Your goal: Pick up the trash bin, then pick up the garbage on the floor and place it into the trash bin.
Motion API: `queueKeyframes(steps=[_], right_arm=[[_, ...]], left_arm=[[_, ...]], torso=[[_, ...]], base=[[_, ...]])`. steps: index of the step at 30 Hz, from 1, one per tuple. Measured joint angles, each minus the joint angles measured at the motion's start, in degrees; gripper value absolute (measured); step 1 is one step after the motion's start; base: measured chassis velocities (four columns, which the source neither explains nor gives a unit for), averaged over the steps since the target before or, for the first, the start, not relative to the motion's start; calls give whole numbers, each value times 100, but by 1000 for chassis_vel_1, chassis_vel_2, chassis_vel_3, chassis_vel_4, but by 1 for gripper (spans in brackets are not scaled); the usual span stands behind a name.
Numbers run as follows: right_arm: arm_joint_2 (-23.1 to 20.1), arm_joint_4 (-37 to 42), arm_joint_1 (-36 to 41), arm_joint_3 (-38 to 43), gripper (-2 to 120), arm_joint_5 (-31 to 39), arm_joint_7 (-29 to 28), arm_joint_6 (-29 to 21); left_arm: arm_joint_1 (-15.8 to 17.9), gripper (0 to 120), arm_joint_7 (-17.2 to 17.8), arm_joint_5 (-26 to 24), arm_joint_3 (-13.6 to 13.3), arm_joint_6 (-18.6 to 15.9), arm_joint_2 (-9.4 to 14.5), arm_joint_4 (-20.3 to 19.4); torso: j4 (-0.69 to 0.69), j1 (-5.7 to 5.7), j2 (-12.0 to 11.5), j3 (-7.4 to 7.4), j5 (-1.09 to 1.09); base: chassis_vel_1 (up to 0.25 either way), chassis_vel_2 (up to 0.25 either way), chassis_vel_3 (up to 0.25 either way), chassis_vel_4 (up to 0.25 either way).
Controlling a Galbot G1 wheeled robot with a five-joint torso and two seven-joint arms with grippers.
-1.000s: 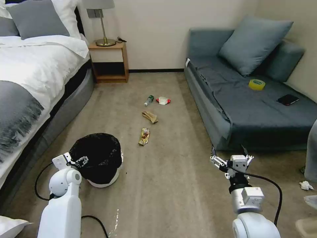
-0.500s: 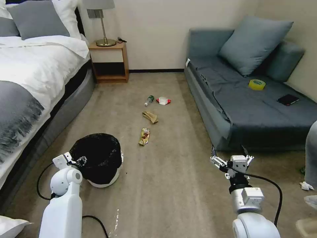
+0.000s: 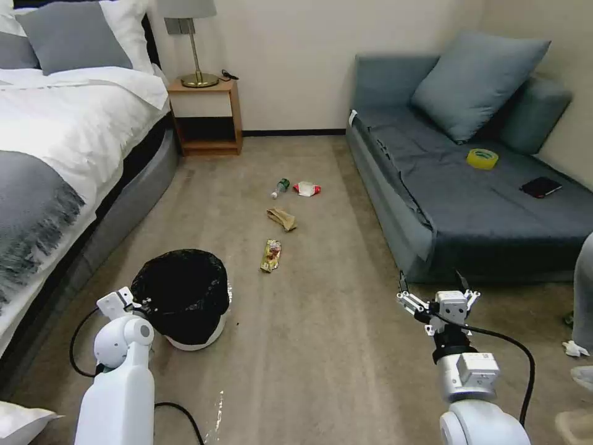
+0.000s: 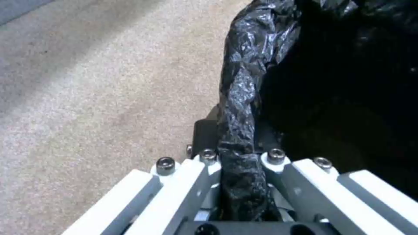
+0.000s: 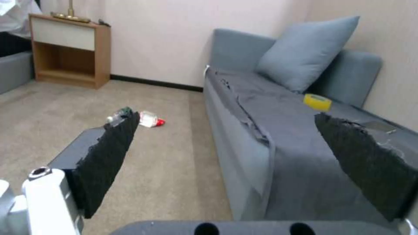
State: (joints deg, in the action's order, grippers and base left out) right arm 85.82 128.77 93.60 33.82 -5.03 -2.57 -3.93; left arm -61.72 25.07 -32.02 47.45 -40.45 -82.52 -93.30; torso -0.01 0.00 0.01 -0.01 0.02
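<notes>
The room is evenly and softly lit, with no hard glare. A faint shadow lies on the carpet (image 3: 321, 346) under the sofa's (image 3: 494, 204) near edge. The black bin liner (image 4: 237, 98) catches small highlights up close; its inside is dark. Both wrist views are slightly soft.

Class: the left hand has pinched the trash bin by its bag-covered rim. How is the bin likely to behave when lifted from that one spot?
The trash bin will probably hang tilted, since the left hand grips one edge only. The crinkled liner looks thin and glossy, so it may slip or stretch. Nothing shows inside it, so it is likely light.
</notes>
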Motion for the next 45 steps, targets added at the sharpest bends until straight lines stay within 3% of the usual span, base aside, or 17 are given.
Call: queueKeyframes(steps=[12, 30, 37, 45], right_arm=[[-78, 44, 43, -35, 100, 230, -19, 148], [-191, 138, 40, -50, 100, 783, -116, 546], [-239, 123, 25, -7, 100, 1112, 69, 1096], [-290, 164, 5, 65, 100, 1390, 245, 1342]], left_arm=[[-195, 4, -7, -86, 140, 51, -44, -278], [-536, 2, 4, -135, 316, 43, -69, -1360], [-822, 2, -38, -134, 395, 47, -153, -1932], [-1070, 2, -142, -49, 479, 56, -216, -2315]], torso=[[-1, 0, -2, 2, -8], [1, 0, -2, 2, -2], [1, 0, -2, 1, -1], [1, 0, -1, 1, -2]], base=[[0, 0, 0, 0], [0, 0, 0, 0], [0, 0, 0, 0], [0, 0, 0, 0]])
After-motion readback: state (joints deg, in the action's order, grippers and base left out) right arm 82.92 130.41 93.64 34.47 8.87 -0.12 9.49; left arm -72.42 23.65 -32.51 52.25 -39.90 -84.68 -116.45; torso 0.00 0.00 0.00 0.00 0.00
